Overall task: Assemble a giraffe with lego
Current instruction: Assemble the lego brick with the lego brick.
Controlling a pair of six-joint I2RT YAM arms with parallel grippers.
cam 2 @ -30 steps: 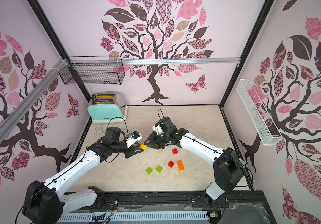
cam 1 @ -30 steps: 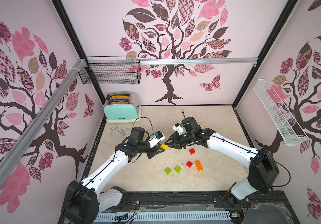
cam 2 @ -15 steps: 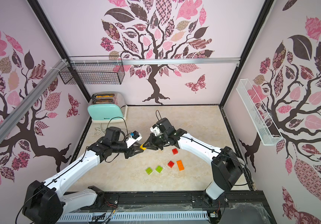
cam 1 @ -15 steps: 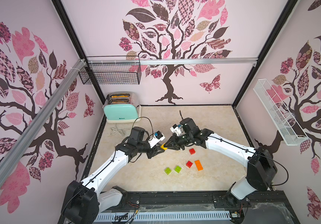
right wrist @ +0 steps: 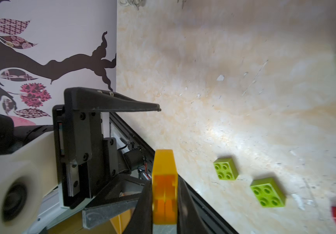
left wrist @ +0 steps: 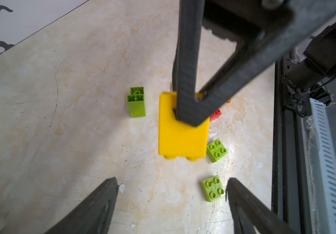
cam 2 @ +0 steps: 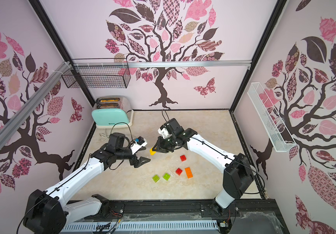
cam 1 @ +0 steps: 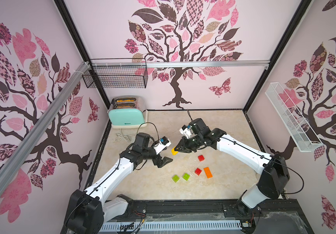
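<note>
My right gripper [cam 1: 178, 151] is shut on a small yellow brick [cam 1: 174, 151] held above the floor; in the right wrist view the yellow brick [right wrist: 164, 164] sits clamped between both fingers. My left gripper [cam 1: 165, 156] stands open just in front of it, its jaws wide apart and empty [left wrist: 172, 182]. Loose lego lies on the floor in both top views: two lime-green bricks [cam 1: 176, 178] [cam 1: 186, 176], two red bricks [cam 1: 198, 171] [cam 1: 201, 157] and a long orange brick [cam 1: 208, 172]. A taller green piece [left wrist: 136, 104] stands upside down. The giraffe is out of view.
A mint toaster [cam 1: 126, 117] stands in the back left corner with its cord [cam 1: 122, 137] trailing on the floor. A black wire basket [cam 1: 115, 76] hangs on the back wall and a white rack [cam 1: 290, 119] on the right wall. A black rail [cam 1: 183, 206] runs along the front edge.
The right gripper closed on the yellow brick while the left still held it. The left gripper then opened and let the brick go.
</note>
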